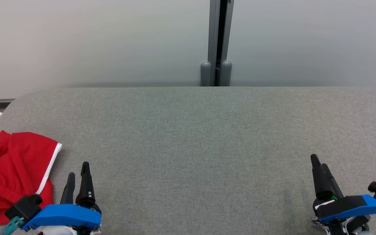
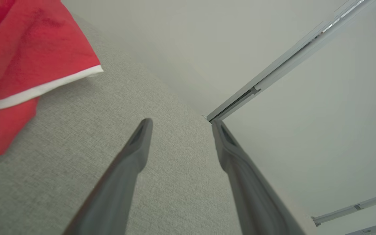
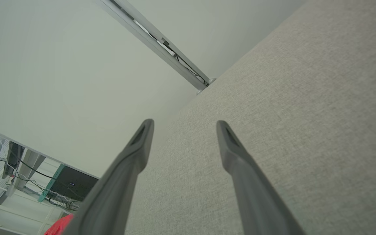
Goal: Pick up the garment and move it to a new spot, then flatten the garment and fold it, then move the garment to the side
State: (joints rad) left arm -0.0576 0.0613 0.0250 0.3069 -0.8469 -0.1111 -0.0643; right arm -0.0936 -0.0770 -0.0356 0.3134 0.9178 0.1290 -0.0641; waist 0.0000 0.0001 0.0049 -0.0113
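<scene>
No lettering, label, brand, number or sign can be read anywhere. The red garment [image 1: 8,169] bears only a plain white stripe. A far dark panel [image 3: 72,186] may carry a mark, but it is too small to tell.

Folded red garment [image 1: 10,173], table's left edge

The garment [image 1: 8,166] is bright red with a white band along one edge. The table [image 1: 194,130] is plain grey with a fine woven fleck. The left gripper [image 1: 78,169] and right gripper [image 1: 318,162] have black fingers [image 1: 86,186] and blue casings [image 1: 64,215].
</scene>
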